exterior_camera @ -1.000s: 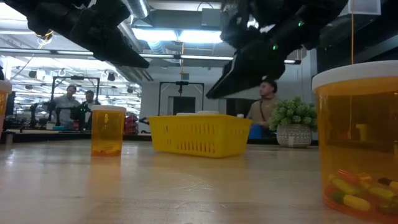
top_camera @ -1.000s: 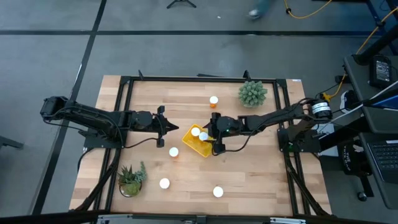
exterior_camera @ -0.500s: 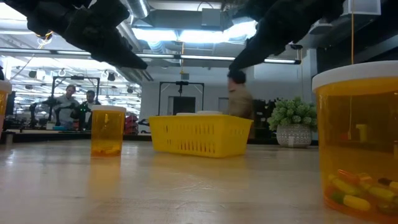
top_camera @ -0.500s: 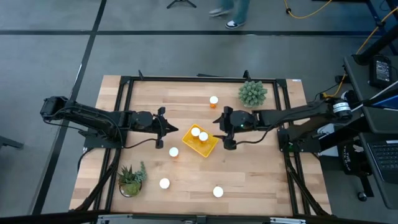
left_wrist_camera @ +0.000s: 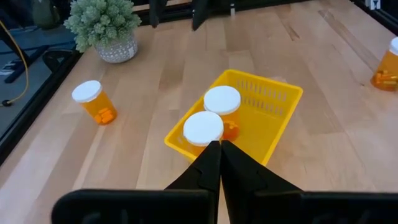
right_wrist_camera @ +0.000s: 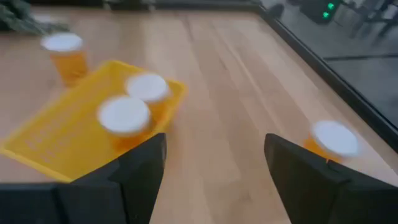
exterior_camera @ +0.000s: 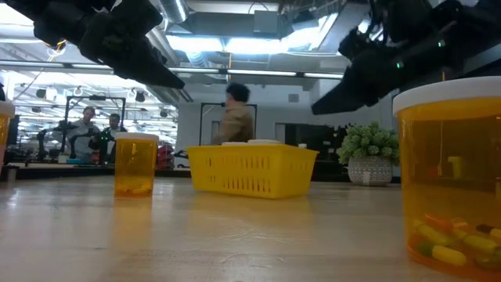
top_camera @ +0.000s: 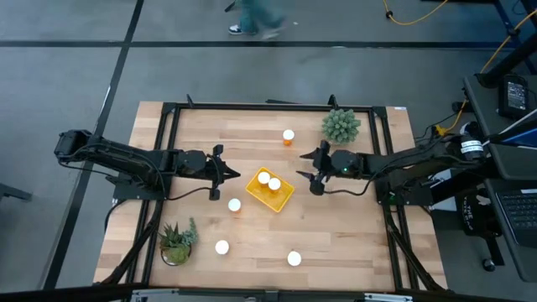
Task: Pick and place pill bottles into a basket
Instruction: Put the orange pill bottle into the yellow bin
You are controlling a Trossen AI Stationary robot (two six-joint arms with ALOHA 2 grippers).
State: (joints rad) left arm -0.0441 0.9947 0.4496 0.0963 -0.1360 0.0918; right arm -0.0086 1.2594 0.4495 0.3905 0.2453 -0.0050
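**2 bottles in the basket, 4 on the desk, both grippers empty**

The yellow basket [top_camera: 270, 190] sits near the middle of the wooden desk [top_camera: 352, 226], turned at an angle to the desk edges. Inside it stand 2 pill bottles [top_camera: 268, 180] upright, close beside each other, white caps up. The left wrist view shows them along the left side of the basket.

4 other pill bottles stand upright on the desk outside the basket. 1 bottle [top_camera: 234, 205] is just beside the basket, on its left front side. 1 bottle [top_camera: 288, 136] stands toward the far edge, left of a small green plant [top_camera: 341, 125]. The last 2 are near the front edge: 1 bottle [top_camera: 221, 247] next to a second potted plant [top_camera: 177, 241], and another bottle [top_camera: 294, 258] to the right of it, well apart.

The left gripper [top_camera: 216, 173] hangs above the desk to the left of the basket. Its fingers [left_wrist_camera: 210, 168] are pressed together and hold nothing. The right gripper [top_camera: 315, 170] is above the desk to the right of the basket, not touching it. Its fingers [right_wrist_camera: 142, 163] are spread wide apart and are empty.

In the low view, people show in the room behind the desk, and a person [top_camera: 254, 17] is on the floor beyond the desk in the high view.
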